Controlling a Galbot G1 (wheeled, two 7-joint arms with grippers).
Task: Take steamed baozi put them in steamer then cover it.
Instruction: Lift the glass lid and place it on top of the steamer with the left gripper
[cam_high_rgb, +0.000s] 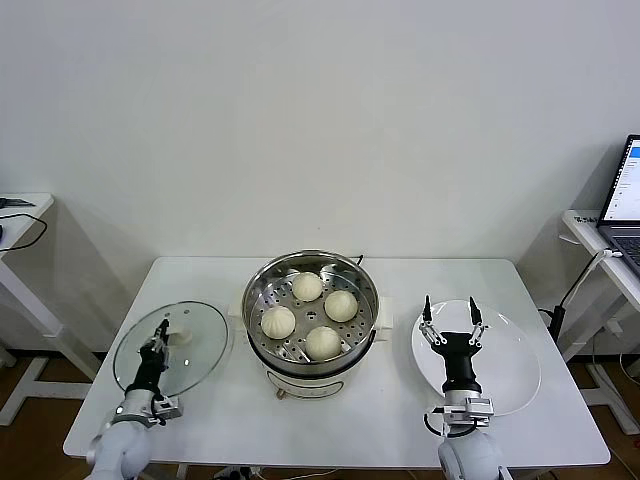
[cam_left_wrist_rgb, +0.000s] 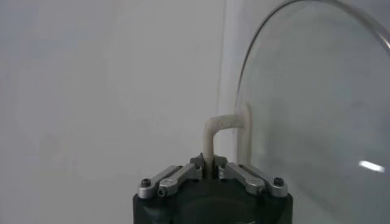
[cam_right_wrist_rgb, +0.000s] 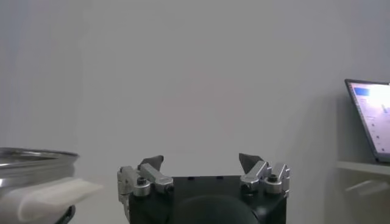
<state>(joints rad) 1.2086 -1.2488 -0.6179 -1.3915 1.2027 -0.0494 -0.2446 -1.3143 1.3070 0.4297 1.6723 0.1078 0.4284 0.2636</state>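
Observation:
Several cream-white baozi (cam_high_rgb: 308, 286) sit on the perforated tray inside the shiny steel steamer (cam_high_rgb: 262, 288) at the table's centre. The glass cover (cam_high_rgb: 195, 362) is to its left, lying flat on the table. My left gripper (cam_high_rgb: 160, 335) is shut on the cover's cream-white handle (cam_left_wrist_rgb: 211, 135); the glass pane (cam_left_wrist_rgb: 317, 103) fills the side of the left wrist view. My right gripper (cam_high_rgb: 452, 316) is open and empty, raised over the flat white plate (cam_high_rgb: 512, 380) to the steamer's right. In the right wrist view its jaws (cam_right_wrist_rgb: 201, 162) stand wide apart, with the steamer's rim (cam_right_wrist_rgb: 36, 157) at the edge.
The white table (cam_high_rgb: 560, 420) carries the steamer, cover and plate. A side table with a laptop (cam_high_rgb: 625, 190) stands at the far right. Another small table (cam_high_rgb: 20, 215) with a cable stands at the far left.

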